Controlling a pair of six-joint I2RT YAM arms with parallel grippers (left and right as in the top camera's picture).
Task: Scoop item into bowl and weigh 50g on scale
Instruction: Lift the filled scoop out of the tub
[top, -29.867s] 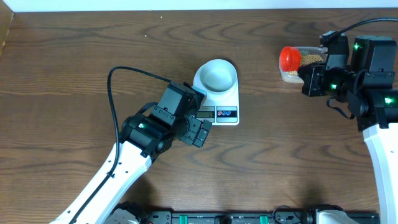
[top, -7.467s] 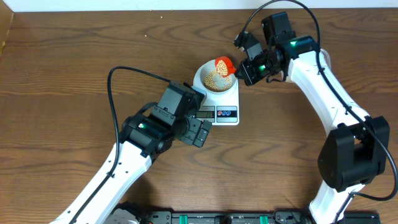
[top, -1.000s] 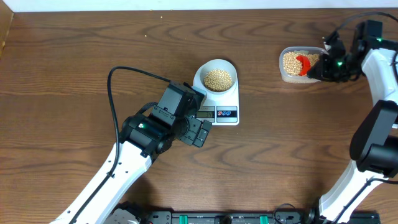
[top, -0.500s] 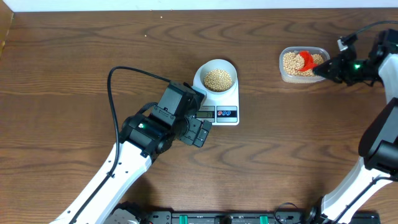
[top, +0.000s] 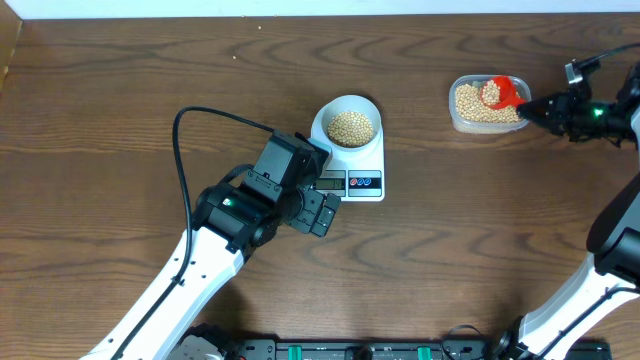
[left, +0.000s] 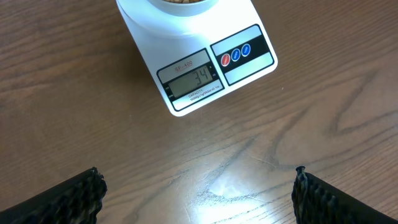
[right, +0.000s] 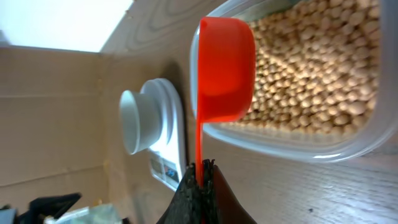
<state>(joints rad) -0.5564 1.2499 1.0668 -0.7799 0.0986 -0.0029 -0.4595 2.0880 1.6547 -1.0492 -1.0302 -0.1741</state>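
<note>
The white bowl (top: 350, 124) sits on the white scale (top: 365, 182) and holds a heap of tan beans, the item (top: 351, 127). The scale's display (left: 189, 79) reads 34. My right gripper (top: 534, 107) is shut on the thin handle of a red scoop (top: 503, 92), whose cup hangs over the far right corner of the clear tub (top: 458, 120) of beans. In the right wrist view the scoop (right: 225, 68) is held upright above the beans (right: 317, 68). My left gripper (top: 322, 213) stands open just in front of the scale, nothing between its fingers (left: 62, 199).
Bare brown wood surrounds the scale in the left wrist view. The left arm's black cable (top: 190, 115) loops over the table left of the scale. The table's back edge (top: 320, 14) runs close behind the tub, and a dark rail (top: 350, 350) lies along the front.
My right gripper has drawn back to the right with the scoop, whose cup slid from the tub's middle toward its far right corner. The left arm, bowl and scale are unmoved.
</note>
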